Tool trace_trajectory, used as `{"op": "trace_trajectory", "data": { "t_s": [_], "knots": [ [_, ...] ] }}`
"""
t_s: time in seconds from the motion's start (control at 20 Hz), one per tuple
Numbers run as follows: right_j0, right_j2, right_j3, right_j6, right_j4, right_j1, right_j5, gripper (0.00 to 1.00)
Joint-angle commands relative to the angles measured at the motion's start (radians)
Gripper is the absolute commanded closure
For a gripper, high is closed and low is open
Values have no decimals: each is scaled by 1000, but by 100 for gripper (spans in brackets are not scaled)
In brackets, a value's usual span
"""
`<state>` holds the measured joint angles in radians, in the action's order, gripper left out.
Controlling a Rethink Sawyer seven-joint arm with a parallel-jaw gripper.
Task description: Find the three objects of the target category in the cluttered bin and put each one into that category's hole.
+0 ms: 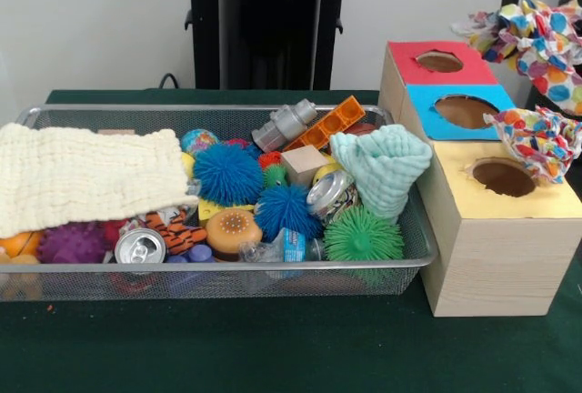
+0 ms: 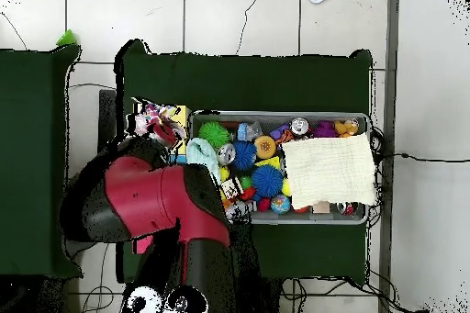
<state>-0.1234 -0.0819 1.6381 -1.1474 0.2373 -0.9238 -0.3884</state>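
Here, from the front, a polka-dot cloth [image 1: 544,143] hangs beside the yellow hole [image 1: 503,177] of the box [image 1: 496,256], another [image 1: 536,34] above; the bin [image 1: 218,279] holds a cream cloth [image 1: 86,175]. Overhead, the arm [image 2: 156,208] covers the box; the gripper is closed on the upper polka-dot cloth.

- Front view: bright, even, soft indoor light, seemingly from above; nothing looks dim.
- Shadows are weak: a faint one lies on the dark green table cloth [image 1: 273,347] under the wire mesh bin [image 1: 218,279], and the round holes in the pale wooden box [image 1: 496,256] are dark inside.
- Small glints sit on the silver drink can top [image 1: 140,246] and on the crushed shiny can [image 1: 329,195].
- The focus is slightly soft throughout; fine mesh detail smears.
- Overhead view: the pale tiled floor [image 2: 239,16] is bright, almost washed out, while the red and black robot arm [image 2: 156,208] looks blurred.
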Motion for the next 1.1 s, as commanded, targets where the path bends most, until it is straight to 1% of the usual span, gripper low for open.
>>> {"op": "trace_trajectory", "data": {
  "t_s": [0.05,0.25,0.55,0.65,0.9,1.1],
  "knots": [
    [73,89,-4,-51,-21,-14,-143,100],
    [114,126,-4,-20,-18,-13,-138,100],
    [154,153,-19,-23,-7,-7,-118,100],
    [162,158,-18,-35,-11,-4,-112,100],
    [159,158,-23,-38,16,4,-102,100],
    [180,170,-9,-11,31,4,-94,100]
  ]
}}
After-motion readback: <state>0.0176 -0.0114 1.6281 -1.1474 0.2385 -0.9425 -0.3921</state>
